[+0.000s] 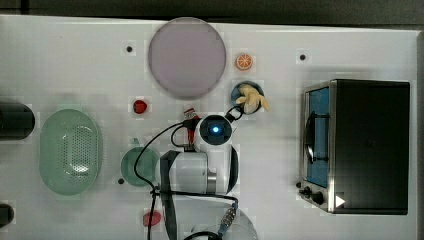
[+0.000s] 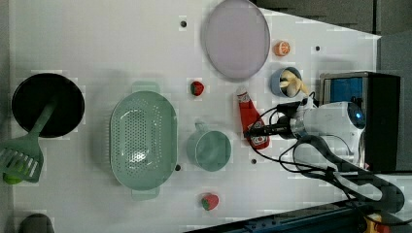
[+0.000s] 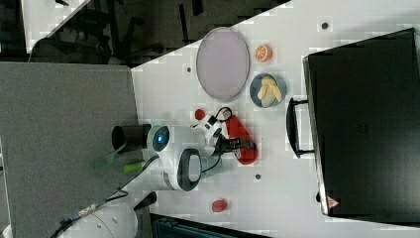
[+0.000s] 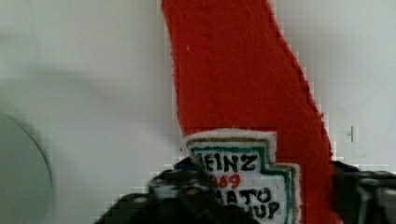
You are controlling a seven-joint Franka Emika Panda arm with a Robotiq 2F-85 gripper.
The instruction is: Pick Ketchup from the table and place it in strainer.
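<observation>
Left view: the ketchup lies flat on the white surface right of centre in the frame, its white cap pointing toward the top edge. The hand sits over the bottle's lower body; its fingers are still apart, not yet clamped on the bottle. The strainer rests left of centre, well apart from the bottle, with a teal cup between them. Wrist view: the red body and the white label of the ketchup lie between two dark finger parts at the lower edge.
</observation>
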